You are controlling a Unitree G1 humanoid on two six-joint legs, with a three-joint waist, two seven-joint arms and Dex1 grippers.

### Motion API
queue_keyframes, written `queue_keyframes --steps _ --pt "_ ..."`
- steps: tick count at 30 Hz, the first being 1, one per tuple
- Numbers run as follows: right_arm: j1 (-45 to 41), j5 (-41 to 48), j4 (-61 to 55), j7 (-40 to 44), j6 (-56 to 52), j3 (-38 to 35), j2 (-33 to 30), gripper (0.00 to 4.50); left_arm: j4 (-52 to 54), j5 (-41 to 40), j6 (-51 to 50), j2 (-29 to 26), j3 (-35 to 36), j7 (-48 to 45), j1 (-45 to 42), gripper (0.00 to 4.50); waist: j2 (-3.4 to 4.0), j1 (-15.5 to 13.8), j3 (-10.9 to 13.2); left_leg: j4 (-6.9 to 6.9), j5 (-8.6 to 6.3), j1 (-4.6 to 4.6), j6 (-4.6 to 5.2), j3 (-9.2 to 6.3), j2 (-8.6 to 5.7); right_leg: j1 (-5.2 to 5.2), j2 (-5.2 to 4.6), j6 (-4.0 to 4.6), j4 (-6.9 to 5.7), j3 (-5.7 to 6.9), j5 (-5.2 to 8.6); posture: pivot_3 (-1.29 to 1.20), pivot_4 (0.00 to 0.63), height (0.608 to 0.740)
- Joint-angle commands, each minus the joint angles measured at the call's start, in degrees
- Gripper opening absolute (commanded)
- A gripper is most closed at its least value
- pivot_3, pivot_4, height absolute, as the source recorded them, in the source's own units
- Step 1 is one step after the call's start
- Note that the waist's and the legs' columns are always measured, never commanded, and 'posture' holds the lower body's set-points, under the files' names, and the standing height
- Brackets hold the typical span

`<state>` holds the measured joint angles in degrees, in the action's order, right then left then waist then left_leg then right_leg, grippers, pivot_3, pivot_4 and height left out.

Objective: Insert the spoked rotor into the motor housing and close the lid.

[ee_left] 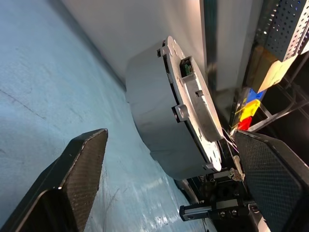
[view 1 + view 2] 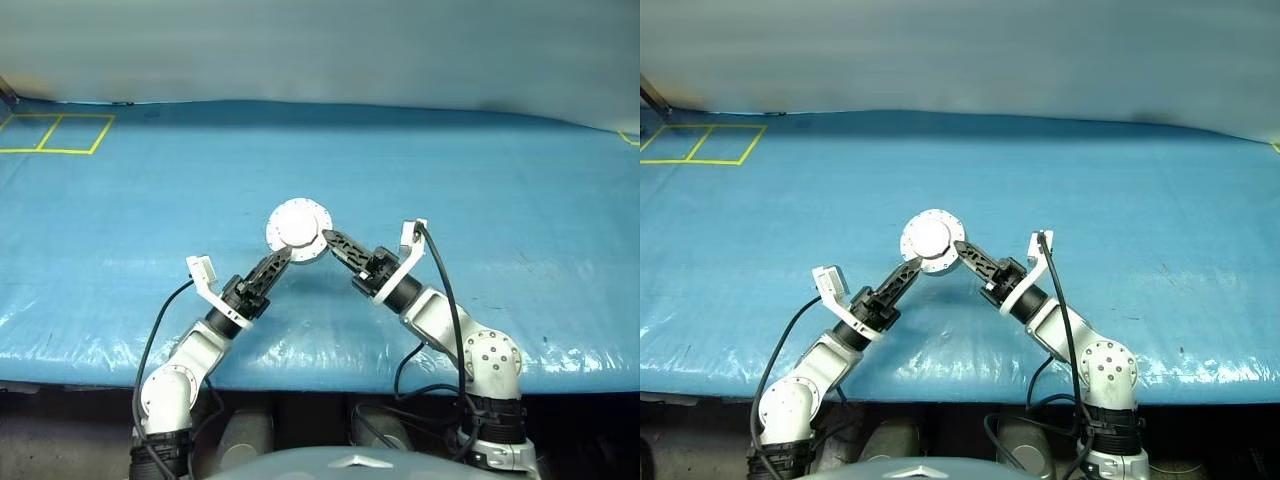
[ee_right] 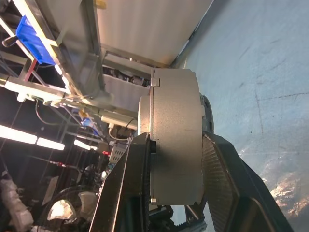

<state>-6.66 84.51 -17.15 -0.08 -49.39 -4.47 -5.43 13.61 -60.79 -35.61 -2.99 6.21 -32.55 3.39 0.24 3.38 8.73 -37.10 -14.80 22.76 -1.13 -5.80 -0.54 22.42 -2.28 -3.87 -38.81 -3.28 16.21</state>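
My right gripper (image 2: 328, 241) is shut on the motor housing (image 3: 175, 130), a silver-grey round drum held up off the blue table, one finger on each flat face. The lid (image 1: 193, 94), a flat disc with small tabs round its rim, lies closed against the housing, and its pale round face (image 2: 298, 226) shows in the eye views. My left gripper (image 2: 283, 257) is open just left of and below the housing, its fingers (image 1: 82, 169) standing wide on either side without touching it. The spoked rotor is hidden.
The blue sheet-covered table (image 2: 480, 190) stretches far and wide around the arms, with its front edge close under them. Yellow tape squares (image 2: 55, 133) mark the far left corner. A shelf with coloured bins (image 1: 248, 104) stands beyond the table.
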Motion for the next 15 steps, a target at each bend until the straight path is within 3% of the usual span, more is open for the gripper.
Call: queue_keyframes --steps 1,9,15 --pt "-1.1 3.0 -4.6 3.0 0.5 0.4 0.1 1.15 0.8 -0.3 1.3 1.6 -0.6 -0.9 -0.5 4.46 -0.01 0.0 0.0 0.00 0.00 0.00 0.00 -0.01 0.00 0.00 0.00 0.00 0.00 0.00 0.00 0.00 0.150 0.740" --pt "-0.8 2.2 -4.3 3.5 0.8 1.2 -0.5 1.15 2.5 -3.3 2.1 6.4 -0.1 0.9 -0.7 4.46 -0.03 0.0 0.0 -0.01 0.00 0.01 0.00 -0.01 0.01 0.00 0.00 0.00 0.00 0.00 0.00 0.00 0.150 0.740" --pt "-0.8 1.4 -3.9 3.3 1.2 1.4 -0.3 1.15 2.7 -3.7 2.2 6.6 0.4 2.1 0.2 4.46 -0.06 0.0 0.0 -0.01 0.00 0.01 0.00 -0.01 0.01 0.00 0.01 0.00 0.00 0.00 0.00 0.00 0.150 0.740"
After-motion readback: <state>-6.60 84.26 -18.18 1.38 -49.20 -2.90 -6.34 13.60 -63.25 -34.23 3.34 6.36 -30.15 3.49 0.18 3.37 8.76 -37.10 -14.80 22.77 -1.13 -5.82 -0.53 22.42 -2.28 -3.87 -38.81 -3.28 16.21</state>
